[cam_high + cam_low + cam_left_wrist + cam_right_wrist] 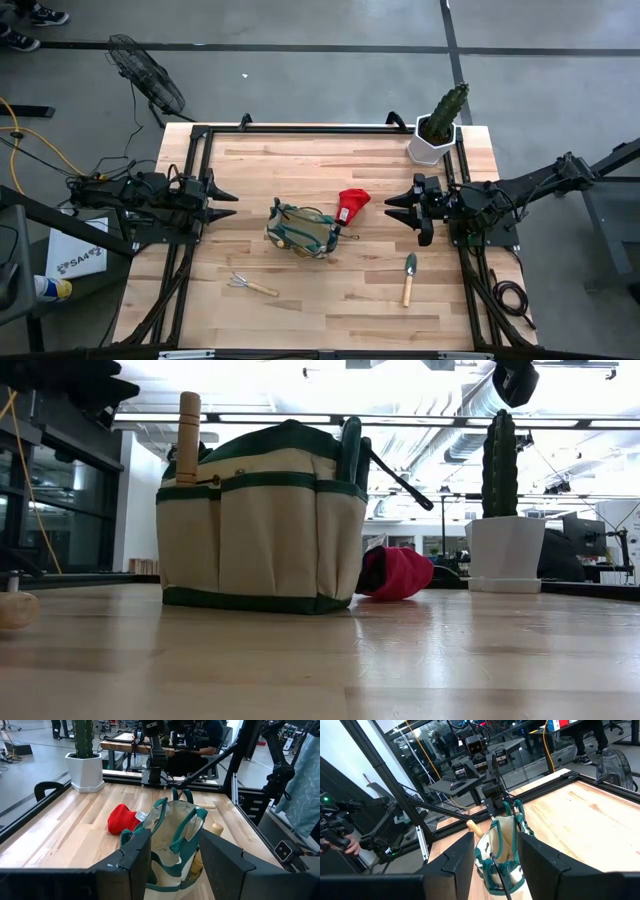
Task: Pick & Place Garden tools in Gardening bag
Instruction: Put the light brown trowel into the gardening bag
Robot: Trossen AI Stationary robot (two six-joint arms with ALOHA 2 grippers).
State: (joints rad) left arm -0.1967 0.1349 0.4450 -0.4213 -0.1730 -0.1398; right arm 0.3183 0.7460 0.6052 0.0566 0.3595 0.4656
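The tan gardening bag (300, 231) with green trim stands on its base at the table's middle. A wooden handle (188, 435) and dark tool handles (352, 450) stick up out of it. A red glove-like piece (352, 204) lies against the bag's far right side. A hand rake (250, 285) and a trowel (409, 278) lie flat near the front edge. My left gripper (232, 205) hovers open to the left of the bag, and my right gripper (390, 208) hovers open to the right of the glove. Both point level at the bag (175, 832) and are empty.
A green cactus in a white pot (435, 137) stands at the table's far right corner. A black frame rail (330, 128) runs along the table's edges. Bare wood lies between the rake and the trowel. A person sits beyond the table (205, 740).
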